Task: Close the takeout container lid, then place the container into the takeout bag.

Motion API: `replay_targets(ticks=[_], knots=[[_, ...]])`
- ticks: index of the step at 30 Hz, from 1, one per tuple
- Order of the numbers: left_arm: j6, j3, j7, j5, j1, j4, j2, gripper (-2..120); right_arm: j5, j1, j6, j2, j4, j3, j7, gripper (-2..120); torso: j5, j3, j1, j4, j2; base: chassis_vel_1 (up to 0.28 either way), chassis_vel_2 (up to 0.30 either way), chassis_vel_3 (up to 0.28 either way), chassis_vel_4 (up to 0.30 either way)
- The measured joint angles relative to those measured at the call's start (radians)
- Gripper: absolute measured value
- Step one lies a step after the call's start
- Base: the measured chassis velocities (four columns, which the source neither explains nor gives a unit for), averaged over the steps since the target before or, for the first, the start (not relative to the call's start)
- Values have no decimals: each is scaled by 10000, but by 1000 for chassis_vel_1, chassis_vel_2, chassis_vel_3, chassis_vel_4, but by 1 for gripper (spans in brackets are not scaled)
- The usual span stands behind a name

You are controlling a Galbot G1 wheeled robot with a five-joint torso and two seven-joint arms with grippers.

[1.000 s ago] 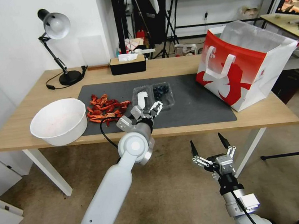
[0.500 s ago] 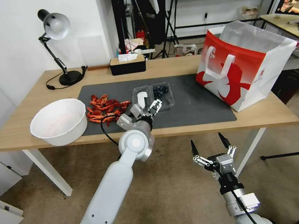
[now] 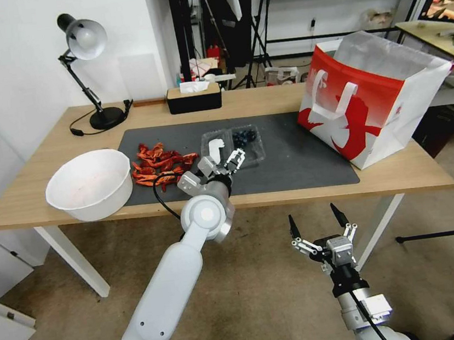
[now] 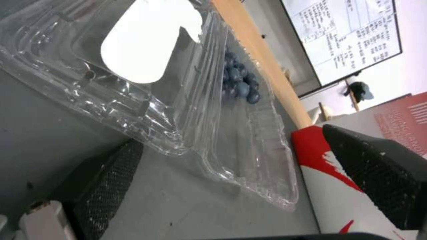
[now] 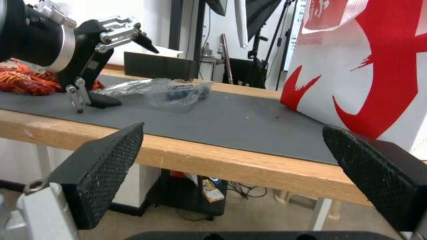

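Note:
The takeout container point(image 3: 246, 139) lies open on the dark mat, blueberries point(image 4: 240, 87) in its right half. Its lid point(image 3: 214, 148), the left half with the white label point(image 4: 142, 50), lies flat beside it. My left gripper point(image 3: 223, 159) is open right at the container's near edge, one finger point(image 4: 106, 180) low by the lid's rim, the other finger point(image 4: 382, 176) out toward the bag side. From the right wrist view, the left gripper point(image 5: 111, 60) stands just left of the container point(image 5: 169, 91). The takeout bag point(image 3: 367, 97) stands open at the table's right. My right gripper point(image 3: 317, 224) hangs open below the table's front edge.
A white bowl point(image 3: 89, 184) sits at the front left, with a pile of red shells point(image 3: 160, 164) between it and the container. A desk lamp point(image 3: 88, 71) and a tissue box point(image 3: 194, 98) stand at the back. Bare mat point(image 3: 292, 162) lies between container and bag.
My left gripper has edged slightly forward toward the container's near edge. The right gripper, container and bag stay where they were.

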Motion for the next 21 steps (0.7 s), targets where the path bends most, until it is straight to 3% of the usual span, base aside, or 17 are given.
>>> replay_targets(ticks=[18, 21], knots=[[-654, -2, 787, 14, 79, -227, 47, 100, -172, -174, 68, 98, 18, -53, -11, 100, 0, 0, 0, -2, 0, 0, 0, 0, 0], [-764, 49, 1179, 598, 149, -253, 95, 100, -223, -245, 98, 136, 60, -58, -13, 100, 0, 0, 0, -1, 0, 0, 0, 0, 0]])
